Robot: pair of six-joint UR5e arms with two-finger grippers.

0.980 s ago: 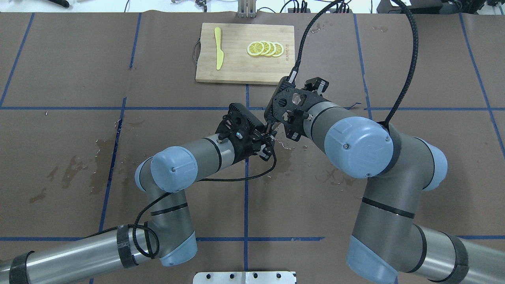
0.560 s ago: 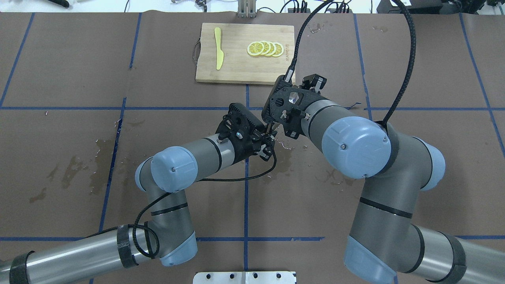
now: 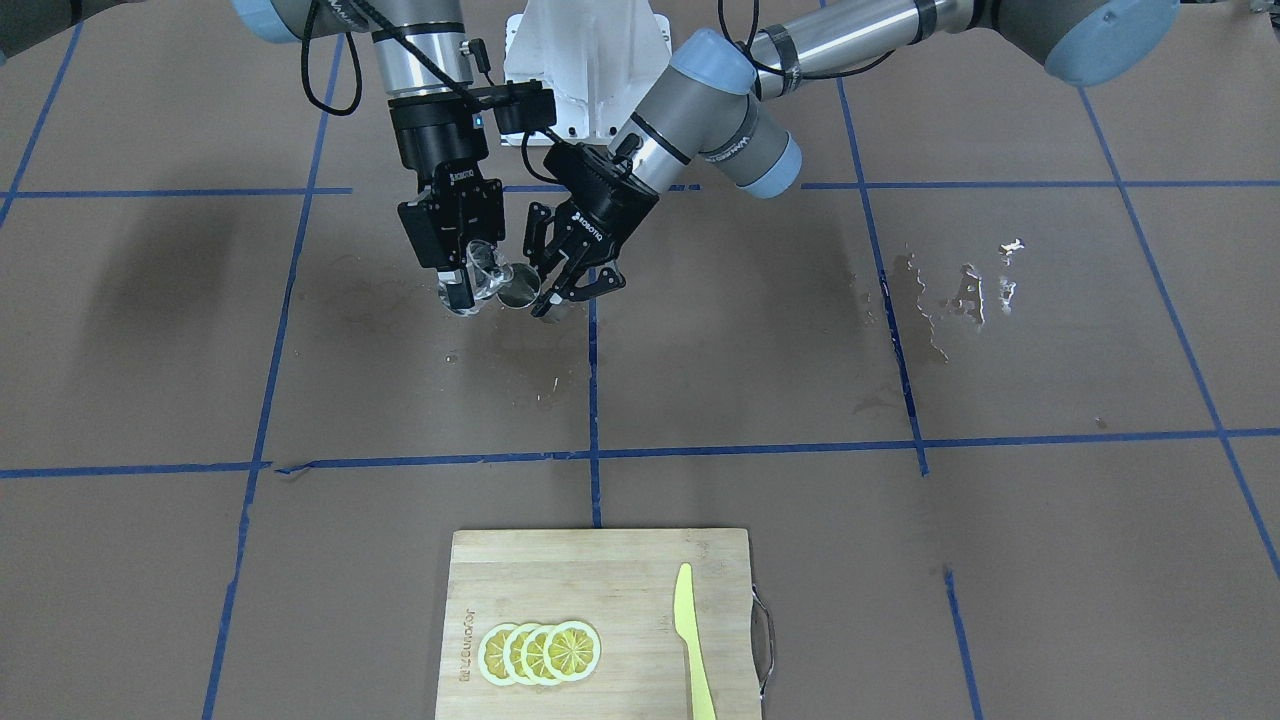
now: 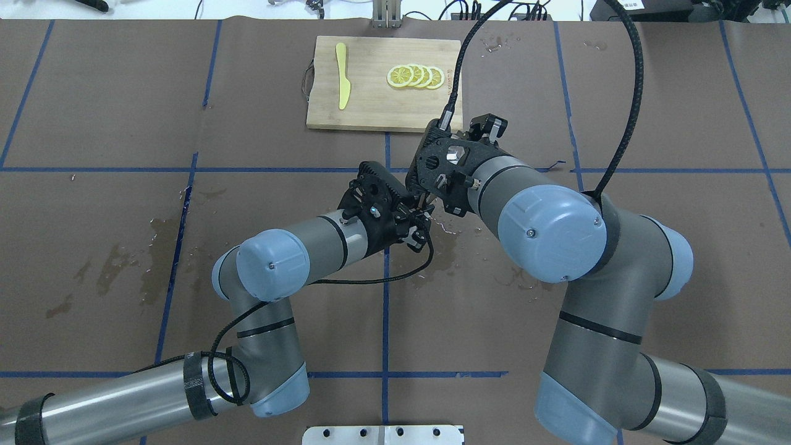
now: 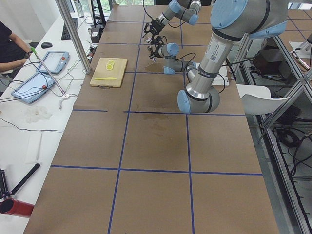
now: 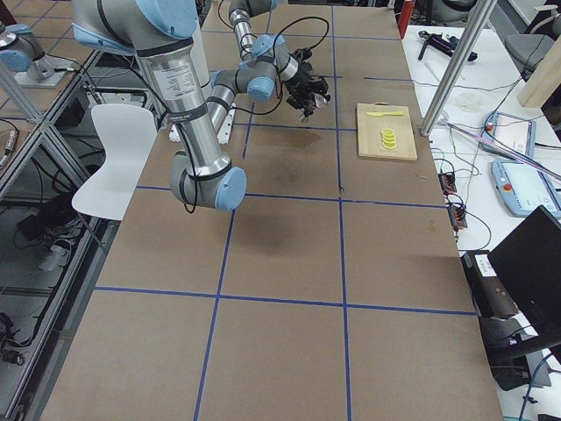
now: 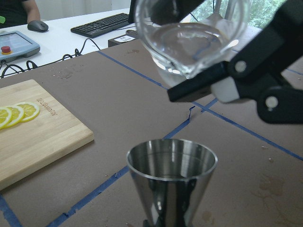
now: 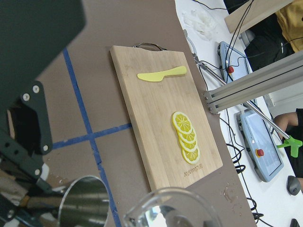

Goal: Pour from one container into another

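The steel jigger [image 7: 171, 182] stands upright and fills the foreground of the left wrist view. My left gripper [image 3: 560, 295] is shut on it well above the table. The clear glass cup [image 7: 189, 38] hangs tilted right above the jigger's open mouth, pinched between my right gripper's fingers [image 7: 227, 80]. In the front view the cup [image 3: 487, 268] sits in my right gripper [image 3: 470, 285], touching or nearly touching the jigger [image 3: 517, 292]. No stream shows between them. In the overhead view both wrists [image 4: 426, 198] hide the cup and the jigger.
A bamboo cutting board [image 4: 371, 111] with lemon slices [image 4: 415, 76] and a yellow plastic knife [image 4: 342, 74] lies at the far middle. Wet stains [image 4: 154, 247] mark the brown paper on my left. Small drops [image 4: 451, 232] lie beneath the grippers.
My right wrist has shifted a little to the left and farther away, turning as it went. The left arm has stayed still.
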